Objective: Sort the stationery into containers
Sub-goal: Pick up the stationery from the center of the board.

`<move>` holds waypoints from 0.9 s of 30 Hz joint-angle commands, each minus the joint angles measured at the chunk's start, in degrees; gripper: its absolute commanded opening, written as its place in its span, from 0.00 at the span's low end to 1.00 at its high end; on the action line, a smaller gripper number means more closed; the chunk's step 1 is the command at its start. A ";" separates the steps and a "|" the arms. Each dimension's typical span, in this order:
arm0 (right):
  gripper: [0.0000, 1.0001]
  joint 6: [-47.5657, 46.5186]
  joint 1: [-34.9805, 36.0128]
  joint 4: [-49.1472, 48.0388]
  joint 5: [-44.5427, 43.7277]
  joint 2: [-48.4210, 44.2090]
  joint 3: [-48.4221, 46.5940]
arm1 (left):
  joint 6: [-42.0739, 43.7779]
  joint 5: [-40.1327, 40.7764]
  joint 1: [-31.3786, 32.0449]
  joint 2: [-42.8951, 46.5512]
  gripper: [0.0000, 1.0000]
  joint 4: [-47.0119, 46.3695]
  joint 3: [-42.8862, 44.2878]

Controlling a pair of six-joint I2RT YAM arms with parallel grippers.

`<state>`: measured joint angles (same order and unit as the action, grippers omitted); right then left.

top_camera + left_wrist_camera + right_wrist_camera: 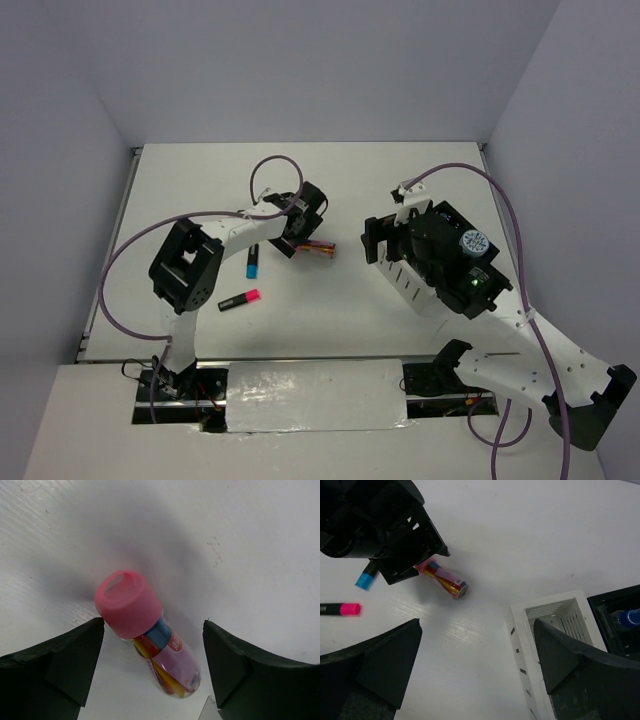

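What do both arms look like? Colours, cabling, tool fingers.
Left arm and right arm match: white links, black joint housings, a purple cable looped along each. Tool fingers are matte black, broad and wedge-shaped. A round blue-and-white sticker is visible on the right arm.

White table (pixel 330 325), plain pale lavender walls (pixel 300 70) on three sides, soft even light

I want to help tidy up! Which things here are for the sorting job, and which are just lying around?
For the job:
pink-capped tube
blue highlighter
pink highlighter
white organizer

Not for the job:
the arms' purple cables
white taped patch at the near edge
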<state>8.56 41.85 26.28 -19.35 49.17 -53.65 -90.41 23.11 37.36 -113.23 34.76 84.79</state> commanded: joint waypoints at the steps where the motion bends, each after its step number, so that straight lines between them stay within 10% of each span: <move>1: 1.00 0.41 -0.27 -2.29 1.42 -0.74 0.03 | -1.17 -1.23 -0.27 -2.08 0.91 1.45 2.13; 9: 1.00 0.50 -0.19 -2.82 1.95 -0.83 0.65 | 0.41 -4.30 -0.54 -5.95 0.69 -1.89 -0.51; 11: 1.00 0.50 -0.36 -2.82 1.95 -1.09 0.65 | 1.81 -4.65 -0.89 -5.95 0.36 -2.94 -1.20; 15: 1.00 1.37 -0.62 -3.34 2.74 -1.44 1.00 | 5.49 -2.91 -0.80 -1.67 0.00 -6.53 -3.66; 22: 1.00 4.89 -5.89 -8.43 13.71 -3.90 3.98 | 38.70 -7.01 0.16 12.84 0.00 -37.79 -17.43; 27: 1.00 8.66 -11.51 -16.42 27.41 -10.14 7.76 | 59.25 -27.12 0.25 26.38 0.00 -70.06 -35.09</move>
<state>14.00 32.84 18.65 -2.28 42.44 -46.94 -47.83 8.36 37.12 -93.47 -11.18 56.42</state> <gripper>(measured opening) 0.997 0.575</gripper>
